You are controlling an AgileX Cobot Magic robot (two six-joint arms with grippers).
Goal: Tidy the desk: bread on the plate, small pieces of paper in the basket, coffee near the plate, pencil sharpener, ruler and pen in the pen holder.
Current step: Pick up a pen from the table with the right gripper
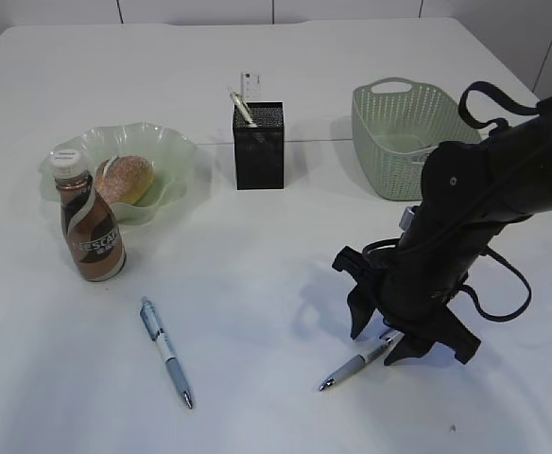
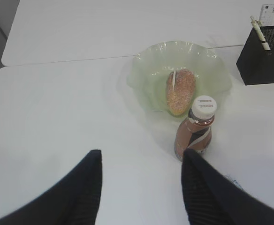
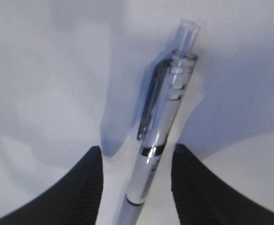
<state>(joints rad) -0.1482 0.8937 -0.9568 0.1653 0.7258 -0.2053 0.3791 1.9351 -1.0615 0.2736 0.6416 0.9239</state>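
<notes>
The right gripper (image 3: 136, 187) stood half-wide astride the grey pen (image 3: 163, 131) (barrel between its jaws, untouched); the left gripper (image 2: 139, 180) hung equally open, empty.

The coffee bottle (image 1: 91, 225) is showing "NESCAFÉ" in white letters across its brown label, readable in the exterior view. The ruler (image 1: 250, 85) sticking out of the pen holder (image 1: 258, 145) is carrying marks too small to read, and the pen (image 3: 163, 126) is wearing print too blurred to make out.

Matte black arm (image 1: 484, 203), looping black cables, ribbed black fingers (image 3: 80, 187)
</notes>
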